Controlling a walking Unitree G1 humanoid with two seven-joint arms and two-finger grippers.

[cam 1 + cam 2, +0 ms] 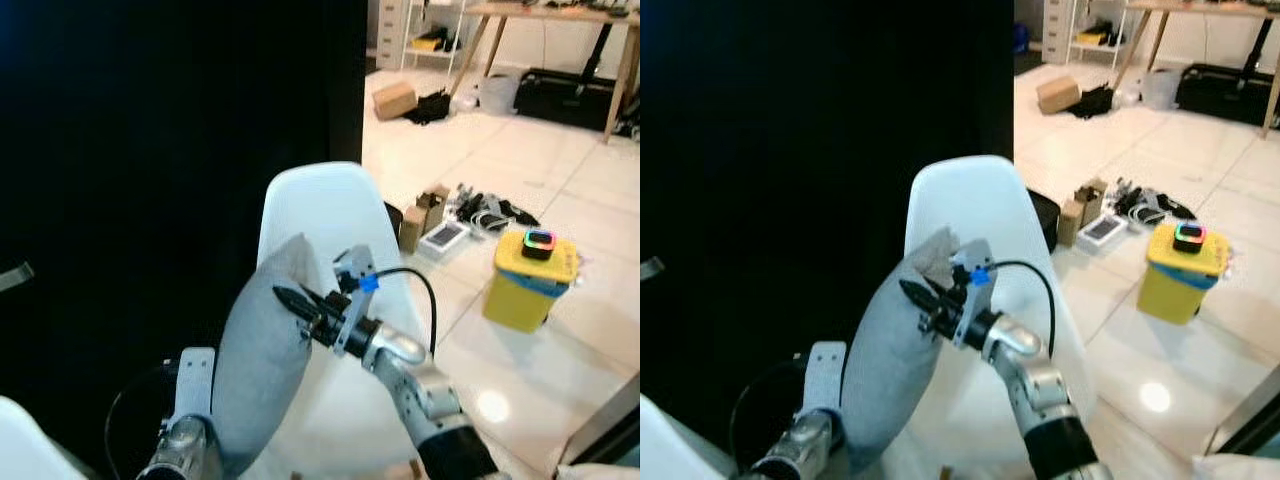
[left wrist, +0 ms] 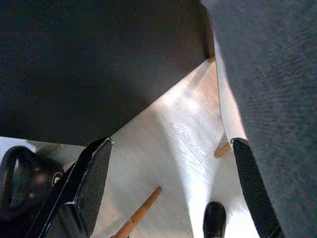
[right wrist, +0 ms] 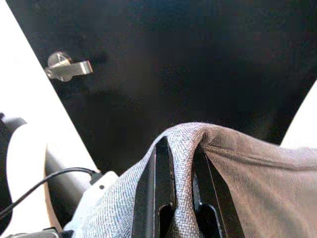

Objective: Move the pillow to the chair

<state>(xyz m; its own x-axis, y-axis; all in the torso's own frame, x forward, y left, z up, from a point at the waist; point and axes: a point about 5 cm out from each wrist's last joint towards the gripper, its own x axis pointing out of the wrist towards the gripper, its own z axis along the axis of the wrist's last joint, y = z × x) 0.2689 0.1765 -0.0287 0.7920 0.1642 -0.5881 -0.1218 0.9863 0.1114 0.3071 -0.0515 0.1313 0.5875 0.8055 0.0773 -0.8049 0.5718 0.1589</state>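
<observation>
A grey pillow (image 1: 262, 360) is held upright above the seat of a white shell chair (image 1: 322, 205), in front of its backrest. My right gripper (image 1: 290, 298) is shut on a fold of cloth at the pillow's upper edge; in the right wrist view the fabric (image 3: 223, 198) is pinched between the two black fingers (image 3: 162, 168). My left arm (image 1: 190, 425) comes up at the pillow's lower left. In its wrist view the left gripper (image 2: 172, 144) is open, and the pillow (image 2: 277, 74) lies along the outside of one finger (image 2: 250, 183).
A black wall (image 1: 150, 150) rises close behind and left of the chair. On the tiled floor to the right are a yellow bin (image 1: 528, 280), small cartons (image 1: 425, 212) and cables. A cardboard box (image 1: 394, 99), a black bag (image 1: 565, 95) and a wooden-legged table (image 1: 560, 14) lie farther off.
</observation>
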